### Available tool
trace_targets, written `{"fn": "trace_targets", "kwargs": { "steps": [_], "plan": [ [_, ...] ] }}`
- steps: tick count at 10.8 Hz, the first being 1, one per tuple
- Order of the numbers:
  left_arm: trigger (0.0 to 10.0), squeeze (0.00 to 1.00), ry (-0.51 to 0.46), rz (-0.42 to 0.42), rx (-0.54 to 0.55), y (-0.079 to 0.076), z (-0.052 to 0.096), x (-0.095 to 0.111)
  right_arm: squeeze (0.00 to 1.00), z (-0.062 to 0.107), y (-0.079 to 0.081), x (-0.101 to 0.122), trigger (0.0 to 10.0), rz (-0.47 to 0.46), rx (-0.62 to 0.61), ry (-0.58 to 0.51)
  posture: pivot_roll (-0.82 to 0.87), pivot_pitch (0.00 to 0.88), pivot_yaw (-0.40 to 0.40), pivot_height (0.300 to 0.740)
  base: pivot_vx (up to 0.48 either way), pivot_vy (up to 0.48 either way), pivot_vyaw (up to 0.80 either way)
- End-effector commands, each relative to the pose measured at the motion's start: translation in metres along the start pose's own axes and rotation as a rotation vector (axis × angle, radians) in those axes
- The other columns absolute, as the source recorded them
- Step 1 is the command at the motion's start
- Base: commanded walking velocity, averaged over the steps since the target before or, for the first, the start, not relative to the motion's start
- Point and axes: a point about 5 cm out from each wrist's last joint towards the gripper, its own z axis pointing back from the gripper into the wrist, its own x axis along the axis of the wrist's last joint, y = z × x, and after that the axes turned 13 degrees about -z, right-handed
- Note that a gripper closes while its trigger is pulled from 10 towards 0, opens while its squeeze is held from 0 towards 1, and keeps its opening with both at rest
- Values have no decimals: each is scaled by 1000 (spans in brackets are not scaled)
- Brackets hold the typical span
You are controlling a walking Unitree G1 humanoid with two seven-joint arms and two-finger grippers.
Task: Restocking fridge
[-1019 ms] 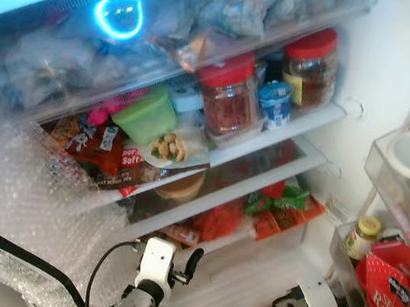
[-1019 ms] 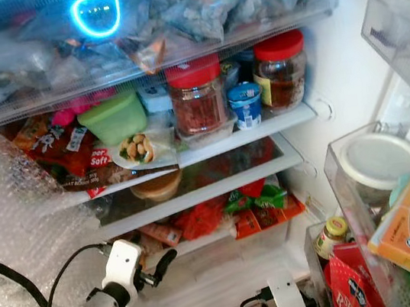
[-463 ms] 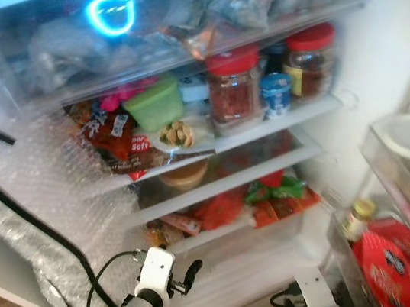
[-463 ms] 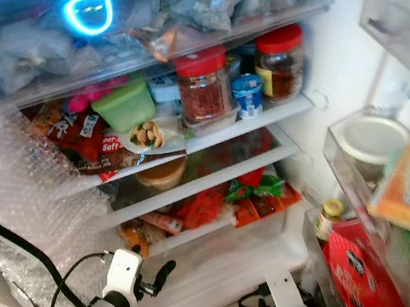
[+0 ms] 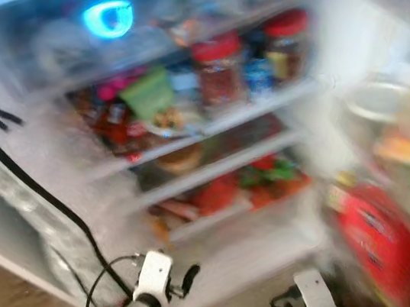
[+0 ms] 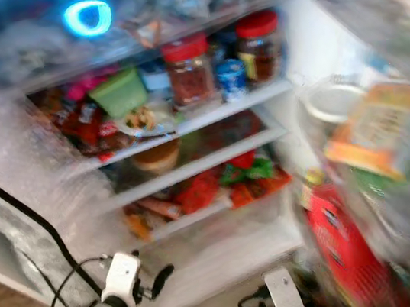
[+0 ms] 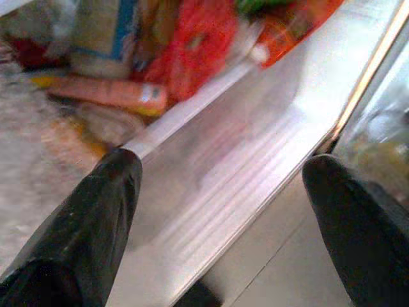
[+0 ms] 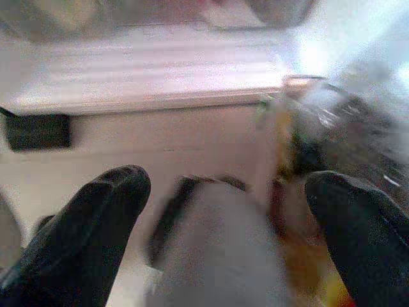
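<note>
Right eye view, motion-blurred: open fridge [image 6: 288,87] ahead, shelves stocked; blue ring light [image 6: 87,17] glows at the top compartment, among pale bags too smeared to name. Upper shelf: green tub [image 6: 118,93] at left, two red-lidded jars [image 6: 189,71] and [image 6: 257,44] side by side, a small blue-and-white cup [image 6: 232,80] between them and slightly forward; red packets [image 6: 81,124] left of the tub; a plate-like item with nuts [image 6: 140,120] just in front of the tub. Middle shelf: one round brownish container [image 6: 157,157]. Lower shelf: red, orange and green packets [image 6: 225,185] lying in a row. Bubble wrap [image 6: 25,188] hangs on the left side with a black cable [image 6: 20,208] running down it. Door bins at right hold a red bag [image 6: 339,237] and a yellow-orange box [image 6: 372,132]; detail lost to blur.

Left arm low at lower left, white wrist housing visible; left gripper [image 7: 223,192] in left wrist view: fingers [image 7: 96,217] spread wide, nothing between them, pointing at the white ledge below the lower shelf, orange packet [image 7: 108,96] beyond.

Right gripper [image 8: 223,198] in right wrist view: fingers [image 8: 96,217] spread apart, empty; blurred white fridge base ahead, door-bin contents to one side.
</note>
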Motion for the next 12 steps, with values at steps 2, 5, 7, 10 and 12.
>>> {"fn": "trace_targets", "kwargs": {
  "steps": [2,5,7,10,12],
  "plan": [
    [10000,0,33,-11,11,3,5,-9,0,3,3,-18,10000,1,8,68,-43,0,71,638,-345,0,0],
    [10000,0,313,99,224,30,20,-45,0,3,7,-16,10000,-2,12,61,-48,0,77,638,-110,0,0],
    [10000,0,462,260,368,46,39,-69,0,3,7,-17,10000,-4,13,66,-42,0,75,638,0,0,0],
    [10000,0,677,340,322,29,68,-102,0,3,8,-16,10000,-4,18,65,-43,0,69,638,0,0,0],
    [10000,0,724,332,298,20,68,-105,0,3,6,-15,10000,-3,17,62,-36,0,61,638,0,457,0]
  ]
}}
